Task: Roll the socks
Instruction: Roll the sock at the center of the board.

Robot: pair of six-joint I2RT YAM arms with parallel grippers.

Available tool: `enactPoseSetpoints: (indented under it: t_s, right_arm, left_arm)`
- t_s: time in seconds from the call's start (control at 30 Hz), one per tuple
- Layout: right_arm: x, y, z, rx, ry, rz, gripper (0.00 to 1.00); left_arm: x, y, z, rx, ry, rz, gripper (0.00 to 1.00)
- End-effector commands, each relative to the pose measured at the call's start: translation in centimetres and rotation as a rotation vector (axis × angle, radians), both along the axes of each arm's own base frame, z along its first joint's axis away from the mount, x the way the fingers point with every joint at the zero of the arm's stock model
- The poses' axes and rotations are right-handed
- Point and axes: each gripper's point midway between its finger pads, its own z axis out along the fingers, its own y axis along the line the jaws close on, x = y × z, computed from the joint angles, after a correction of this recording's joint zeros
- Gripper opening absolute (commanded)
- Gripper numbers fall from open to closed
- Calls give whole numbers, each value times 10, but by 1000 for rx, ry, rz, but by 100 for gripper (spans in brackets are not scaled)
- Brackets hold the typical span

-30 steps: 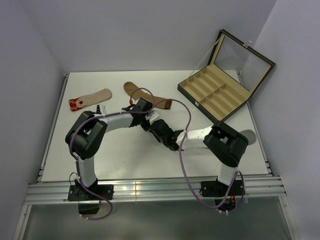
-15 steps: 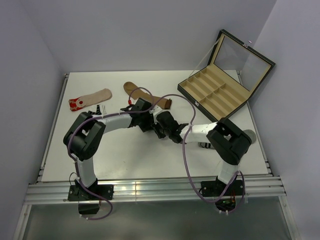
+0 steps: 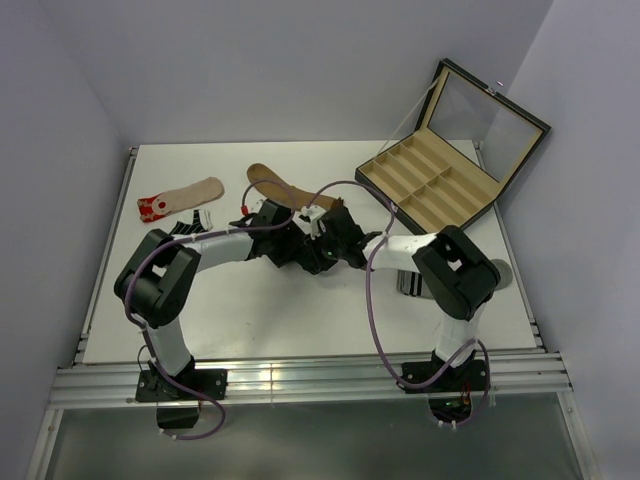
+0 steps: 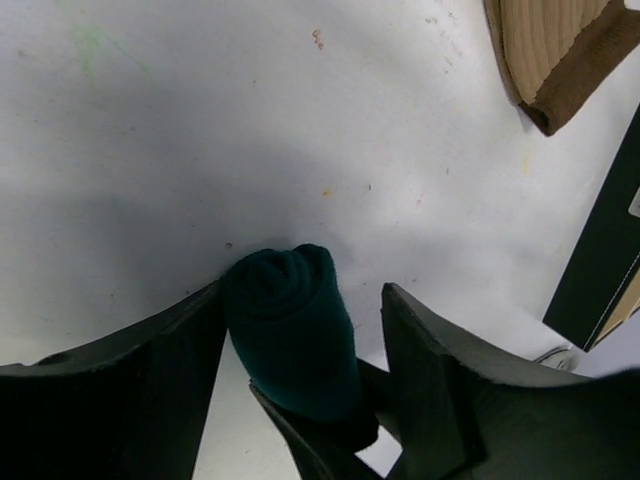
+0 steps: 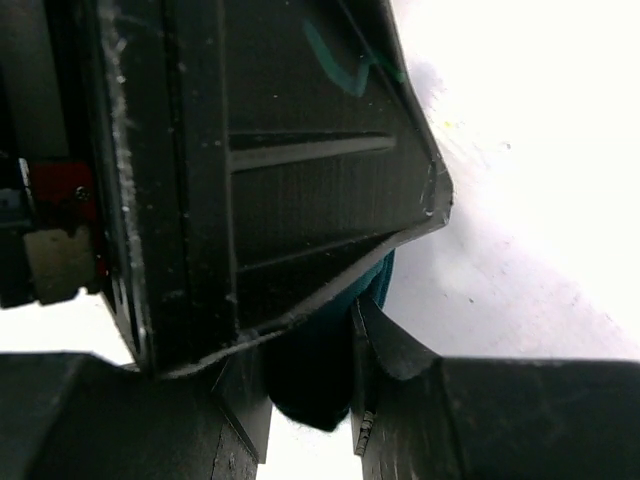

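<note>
A rolled dark teal sock lies between my left gripper's fingers. It touches one finger and stands apart from the other, so that gripper is open. My right gripper is shut on the same roll from the other side. The two grippers meet mid-table, left and right. A brown sock lies flat behind them and shows in the left wrist view. A beige red-toed sock lies at the back left. A black-and-white striped sock peeks out by the left arm.
An open compartment case with its lid raised stands at the back right. A grey sock with a striped cuff lies under the right arm. The left gripper's finger fills much of the right wrist view.
My right gripper has stayed almost in place with the teal roll, up against the left gripper. The left gripper shifted slightly away from it. The striped cuff by the right arm came into view.
</note>
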Motion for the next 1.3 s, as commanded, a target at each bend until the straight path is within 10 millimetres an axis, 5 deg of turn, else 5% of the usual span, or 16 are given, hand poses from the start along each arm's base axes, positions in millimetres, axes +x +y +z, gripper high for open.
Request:
enactPoseSetpoints:
  t_s: [0.0,0.2,0.37,0.57,0.8,1.27]
  right_arm:
    - [-28,-28,-43,-96,221,-33,0]
    - [-22,-34,-39,-95,209,-63,3]
    - [-9,-36,-15,-116,47,-102,40]
    - [4,-41,15,-209,-187,-175,59]
    - [7,-30,31,-266,-319,-176,62]
    - [14,-8,16,-332,-373,-106,64]
  left_arm:
    - [-33,19,-39,105,128,-27,68]
    - [-44,23,-62,131,188,-37,46]
    - [-48,26,-70,164,218,-59,27]
    - [-49,27,-72,199,239,-92,19]
    - [-49,23,-70,210,252,-131,19]
    - [-53,18,-73,205,267,-156,20]
